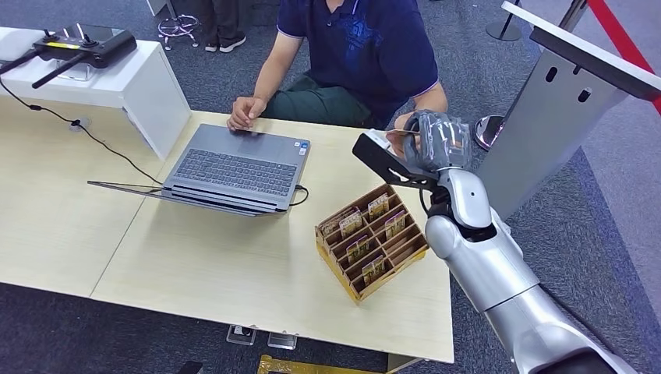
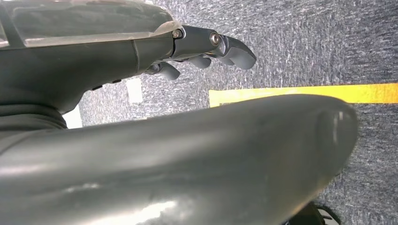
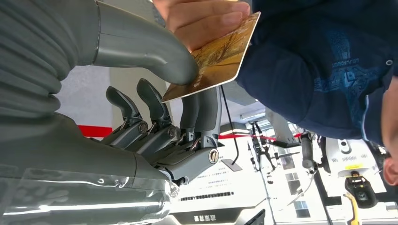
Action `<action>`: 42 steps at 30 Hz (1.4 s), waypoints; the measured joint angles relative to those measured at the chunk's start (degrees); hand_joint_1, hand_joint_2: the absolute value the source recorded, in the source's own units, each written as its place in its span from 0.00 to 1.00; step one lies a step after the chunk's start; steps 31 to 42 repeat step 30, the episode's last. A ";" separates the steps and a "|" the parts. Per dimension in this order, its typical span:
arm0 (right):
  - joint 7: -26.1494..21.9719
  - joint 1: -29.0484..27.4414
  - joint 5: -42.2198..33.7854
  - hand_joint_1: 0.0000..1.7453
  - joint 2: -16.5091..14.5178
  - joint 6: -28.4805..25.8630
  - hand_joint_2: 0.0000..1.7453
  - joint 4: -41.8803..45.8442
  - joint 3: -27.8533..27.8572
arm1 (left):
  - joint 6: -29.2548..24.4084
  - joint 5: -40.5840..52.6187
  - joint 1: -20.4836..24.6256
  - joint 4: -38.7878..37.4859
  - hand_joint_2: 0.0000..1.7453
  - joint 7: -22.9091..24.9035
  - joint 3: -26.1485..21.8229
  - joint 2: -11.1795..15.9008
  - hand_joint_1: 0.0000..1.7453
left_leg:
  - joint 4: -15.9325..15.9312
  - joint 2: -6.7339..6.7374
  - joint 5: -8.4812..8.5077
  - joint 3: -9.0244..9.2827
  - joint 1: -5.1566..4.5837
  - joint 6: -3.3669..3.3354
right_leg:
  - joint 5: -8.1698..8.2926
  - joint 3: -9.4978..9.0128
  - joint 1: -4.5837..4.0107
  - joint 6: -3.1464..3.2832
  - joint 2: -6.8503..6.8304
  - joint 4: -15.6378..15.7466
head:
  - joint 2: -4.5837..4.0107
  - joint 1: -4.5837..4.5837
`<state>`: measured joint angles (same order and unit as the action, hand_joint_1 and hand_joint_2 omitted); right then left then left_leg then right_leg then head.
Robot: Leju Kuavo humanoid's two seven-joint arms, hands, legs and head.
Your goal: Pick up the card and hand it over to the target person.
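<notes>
Right hand [image 1: 438, 140] raised at 2 o'clock of card rack [image 1: 372, 240], pinching card [image 3: 219, 55] between thumb and fingers | card also gripped by person's hand [image 3: 202, 18] | left hand [image 2: 206, 49] hanging over carpet, fingers loosely curled, holding nothing | laptop [image 1: 234, 167] at 10 o'clock of rack

The head view looks down from high over the table [image 1: 234, 273] toward the seated person [image 1: 366, 54]. The right wrist view sits close behind the right hand [image 3: 155, 126] (shared with the head view), facing that person; the left wrist view faces carpet [image 2: 300, 42].
</notes>
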<state>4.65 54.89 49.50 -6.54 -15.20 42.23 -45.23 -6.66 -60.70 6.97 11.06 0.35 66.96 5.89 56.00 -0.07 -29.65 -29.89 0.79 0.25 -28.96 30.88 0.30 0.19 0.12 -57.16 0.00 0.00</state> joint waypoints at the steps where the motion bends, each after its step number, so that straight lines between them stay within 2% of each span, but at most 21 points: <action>1: 0.08 -0.16 0.10 0.22 0.08 0.00 1.00 0.20 0.05 | -0.14 0.17 0.01 -0.01 0.00 0.17 0.14 0.02 0.00 | 0.00 -0.02 0.00 0.00 0.00 0.00 | -0.01 -0.01 0.00 0.00 -0.01 0.01 | 0.00 0.00; 2: 0.14 -0.37 0.15 0.00 0.26 0.06 1.00 0.53 0.17 | -0.33 0.26 0.02 -0.02 0.00 0.29 0.21 0.05 0.00 | 0.00 -0.05 -0.01 0.01 0.01 -0.01 | -0.02 -0.03 -0.01 -0.01 -0.05 0.01 | 0.00 0.00; 8: -0.10 -5.08 -2.59 0.00 3.89 0.11 1.00 9.45 3.77 | -0.95 -1.22 -0.14 0.04 0.00 0.03 -1.25 0.24 0.00 | -0.02 -0.22 0.06 -0.02 0.02 -0.04 | 0.01 -0.08 -0.02 -0.03 -0.24 0.09 | 0.00 0.00; 11: -1.61 -9.75 -7.81 0.00 6.42 -0.11 1.00 17.24 7.18 | -1.13 -1.87 -0.21 0.08 0.00 0.08 -1.84 0.23 0.00 | -0.02 -0.33 0.08 -0.04 0.03 -0.04 | 0.01 -0.10 -0.04 -0.03 -0.34 0.14 | 0.00 0.00; 19: -6.36 -25.50 -24.85 0.00 14.89 0.21 1.00 39.60 14.54 | -1.47 -3.20 -0.37 0.05 0.00 0.15 -3.16 0.06 0.00 | 0.06 -0.64 0.05 -0.05 0.07 -0.05 | -0.09 -0.22 -0.07 -0.05 -0.65 0.21 | 0.00 0.00; 23: -6.70 -34.66 -28.77 0.00 19.78 1.99 1.00 50.50 17.67 | -1.69 -4.03 -0.44 0.05 0.00 0.04 -4.00 0.05 0.00 | 0.07 -0.78 0.05 -0.08 0.05 -0.08 | -0.11 -0.23 -0.05 -0.06 -0.78 0.24 | 0.00 0.00; 28: -7.19 -43.65 -34.53 0.00 24.05 4.72 1.00 58.36 19.87 | -1.93 -4.64 -0.48 0.08 0.00 0.64 -4.62 0.17 0.00 | 0.11 -0.76 -0.01 -0.10 0.03 -0.09 | -0.14 -0.19 -0.04 -0.06 -0.77 0.22 | 0.00 0.00; 30: -7.66 -46.17 -35.72 0.00 24.64 5.13 1.00 59.88 20.25 | -1.95 -4.68 -0.49 0.10 0.00 0.75 -4.64 0.19 0.00 | 0.12 -0.73 -0.02 -0.11 0.03 -0.09 | -0.14 -0.17 -0.03 -0.06 -0.74 0.20 | 0.00 0.00; 42: -7.66 -46.17 -35.72 0.00 24.64 5.13 1.00 59.88 20.25 | -1.95 -4.68 -0.49 0.10 0.00 0.75 -4.64 0.19 0.00 | 0.12 -0.73 -0.02 -0.11 0.03 -0.09 | -0.14 -0.17 -0.03 -0.06 -0.74 0.20 | 0.00 0.00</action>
